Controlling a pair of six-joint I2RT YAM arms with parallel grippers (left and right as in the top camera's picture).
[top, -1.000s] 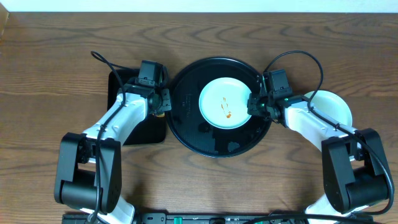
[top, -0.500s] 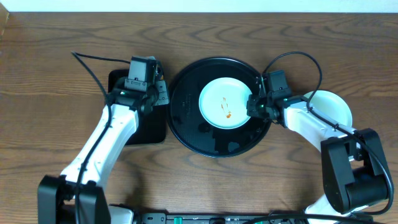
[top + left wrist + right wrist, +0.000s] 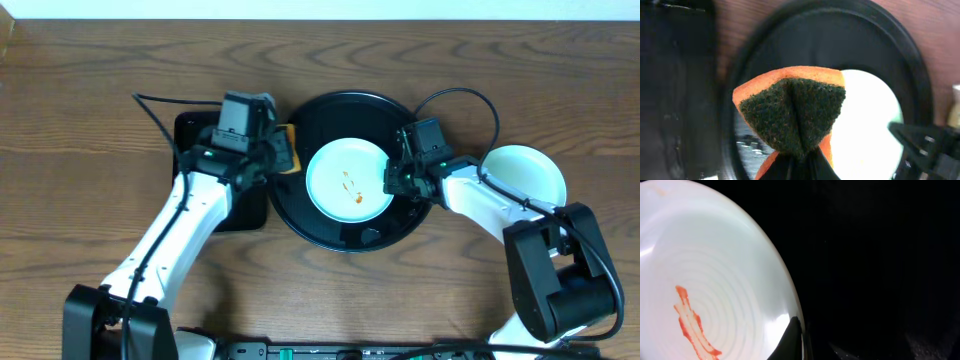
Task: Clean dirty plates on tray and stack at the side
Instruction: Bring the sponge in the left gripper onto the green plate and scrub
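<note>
While the left gripper (image 3: 796, 167) pinches a folded orange sponge (image 3: 792, 107), dark scour face outward, the tray (image 3: 300, 215) rim lies directly beneath it. Mint plate (image 3: 348, 180) sits in the tray just right of the sponge, with an orange-red smear (image 3: 692, 325) near its middle. Right gripper (image 3: 393, 180) is clamped on that plate's right rim. Second plate (image 3: 525, 175) on the table to the right of the right gripper, outside the tray. Rectangular tray (image 3: 240, 212) under the left arm.

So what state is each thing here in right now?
Sponge: folded, pinched in the left gripper.
Dirty plate: on the round tray, sauce-smeared, rim gripped by the right gripper.
Round tray: holds that one plate.
Side plate: on the table, looks clean.
</note>
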